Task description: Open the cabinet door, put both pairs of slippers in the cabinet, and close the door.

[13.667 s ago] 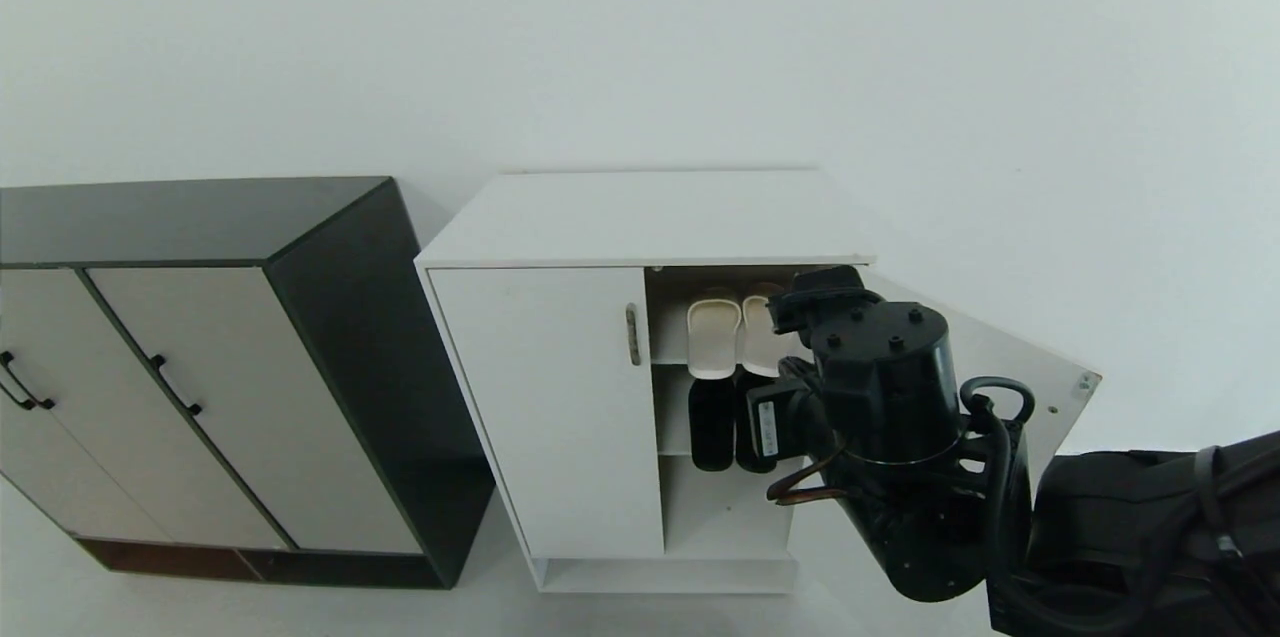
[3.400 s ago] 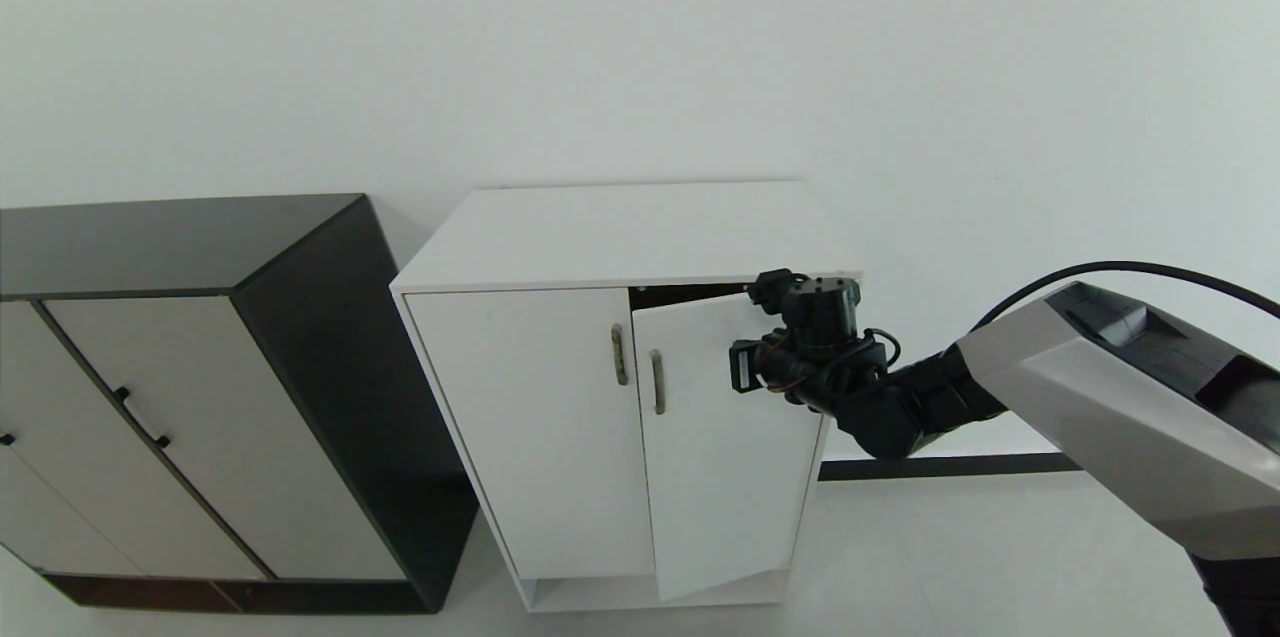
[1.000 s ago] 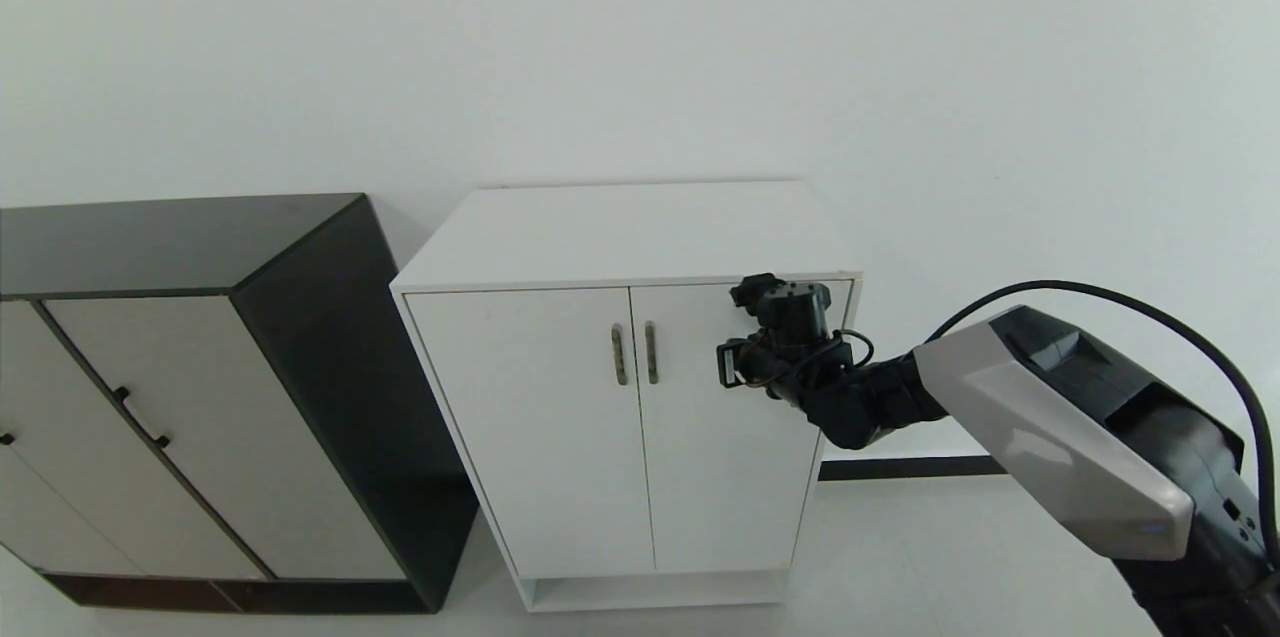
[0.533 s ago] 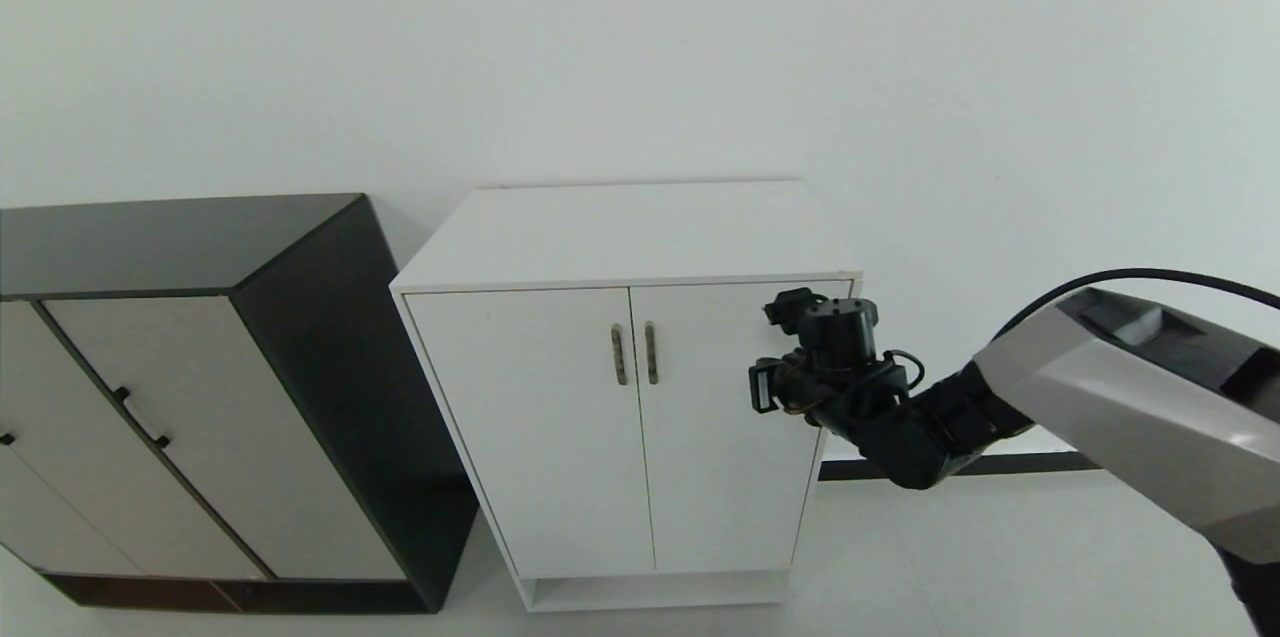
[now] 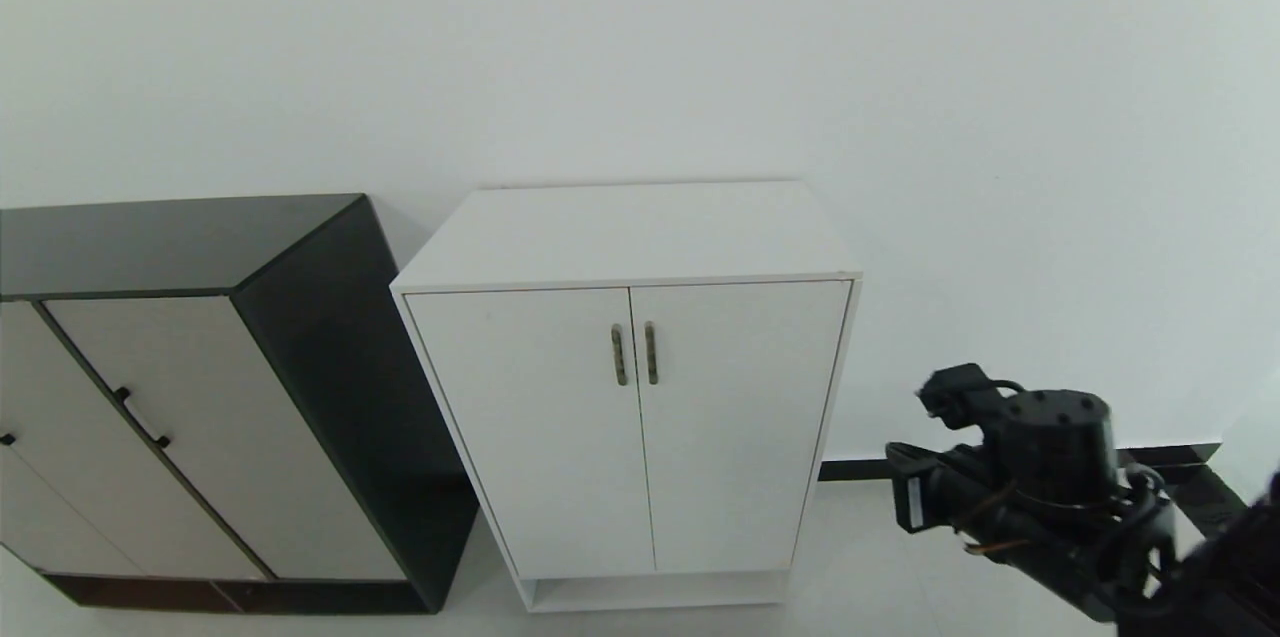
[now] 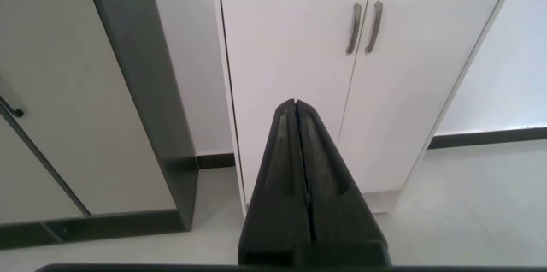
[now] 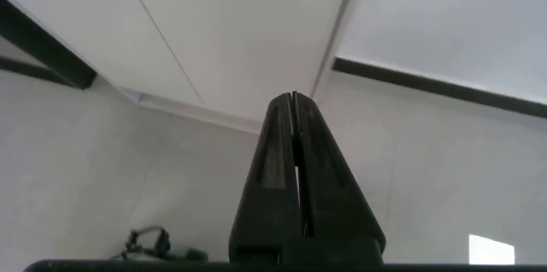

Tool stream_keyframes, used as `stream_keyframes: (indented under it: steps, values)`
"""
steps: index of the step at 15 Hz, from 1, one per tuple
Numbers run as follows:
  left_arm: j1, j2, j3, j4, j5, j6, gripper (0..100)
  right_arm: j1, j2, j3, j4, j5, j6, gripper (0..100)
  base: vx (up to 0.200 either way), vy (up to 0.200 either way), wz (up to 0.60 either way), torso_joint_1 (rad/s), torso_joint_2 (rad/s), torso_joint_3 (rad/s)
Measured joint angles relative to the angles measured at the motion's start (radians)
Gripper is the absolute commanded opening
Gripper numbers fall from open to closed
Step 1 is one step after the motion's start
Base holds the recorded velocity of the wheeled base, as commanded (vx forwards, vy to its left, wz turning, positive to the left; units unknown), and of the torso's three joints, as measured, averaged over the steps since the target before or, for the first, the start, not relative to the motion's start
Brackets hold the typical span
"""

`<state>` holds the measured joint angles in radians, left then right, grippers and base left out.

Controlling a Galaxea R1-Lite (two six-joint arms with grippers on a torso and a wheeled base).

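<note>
The white cabinet (image 5: pixel 630 237) stands against the wall with both doors shut, its two handles (image 5: pixel 636 354) side by side at the middle seam. The right door (image 5: pixel 735 417) lies flush with the left one, and the shut doors hide the inside. My right gripper (image 5: pixel 945 387) is low to the right of the cabinet, clear of it, shut on nothing; in the right wrist view it (image 7: pixel 296 101) points at the cabinet's lower edge (image 7: pixel 231 41). My left gripper (image 6: pixel 295 105) is shut and empty, facing the left door (image 6: pixel 291 41) from a distance.
A dark cabinet (image 5: pixel 180 247) with pale doors stands close to the left of the white one. A black baseboard (image 5: pixel 850 469) runs along the wall to the right. Bare floor (image 5: pixel 870 567) lies in front.
The right door, open with slippers on the shelves earlier, has been pushed shut. Since half a second ago my right arm has drawn back down and to the right, off the door.
</note>
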<state>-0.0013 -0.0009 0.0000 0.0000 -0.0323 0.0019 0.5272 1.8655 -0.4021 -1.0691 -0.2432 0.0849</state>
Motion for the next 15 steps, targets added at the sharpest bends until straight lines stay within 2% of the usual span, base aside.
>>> stream_keyframes:
  steps: [3, 6, 11, 15]
  values:
    - [0.000, 0.000, 0.000, 0.000, 0.000, -0.002, 0, -0.002, -0.190, 0.259, -0.089, -0.039, -0.001, 0, 0.000, 0.000, 0.00, 0.000, 0.00, 0.000]
    - [0.000, 0.000, 0.000, 0.000, 0.000, -0.003, 0, -0.014, -0.365, 0.371, -0.033, -0.070, 0.002, 0, 0.000, 0.000, 0.00, 0.000, 0.00, 0.000]
    - [0.000, 0.000, 0.000, 0.000, 0.000, -0.005, 0, -0.036, -0.747, 0.399, 0.363, -0.075, 0.003, 0, 0.000, 0.000, 0.00, 0.000, 0.00, 0.000]
    - [-0.001, 0.000, 0.000, 0.000, 0.000, -0.004, 0, -0.039, -1.164, 0.397, 0.766, -0.004, 0.003, 0, 0.000, 0.000, 0.00, 0.000, 0.00, 0.000]
